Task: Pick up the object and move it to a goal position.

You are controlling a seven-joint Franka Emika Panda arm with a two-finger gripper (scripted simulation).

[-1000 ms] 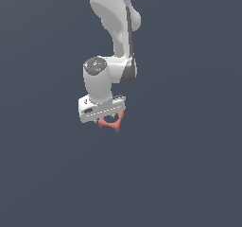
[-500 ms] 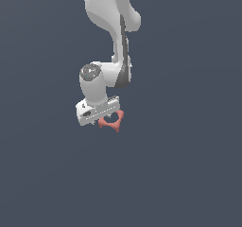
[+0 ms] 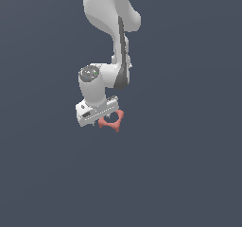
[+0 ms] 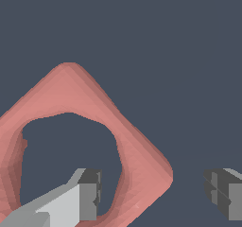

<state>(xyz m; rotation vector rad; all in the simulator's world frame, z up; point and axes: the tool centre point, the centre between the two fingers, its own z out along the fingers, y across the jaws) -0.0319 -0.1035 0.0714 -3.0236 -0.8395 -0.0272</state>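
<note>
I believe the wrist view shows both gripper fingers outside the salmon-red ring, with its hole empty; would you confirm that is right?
Not quite. In the wrist view one finger sits inside the hole of the salmon-red ring, so the hole is not empty; the other finger is outside the ring, apart from it.

You are looking at a glossy white arm (image 3: 106, 6) built of fat, rounded links, with a dark grey strip running down the seam of the lower link (image 3: 122, 56). The wrist joint ends in a round cap (image 3: 89, 72), grey and speckled with small markings. Below it the tool (image 3: 105, 118) has a flat, boxy white body with a row of tiny dark dots along its edge. In the wrist view, its fingers (image 4: 61, 205) are pale grey bars tipped with dark grey, blocky pads (image 4: 90, 194).
</note>
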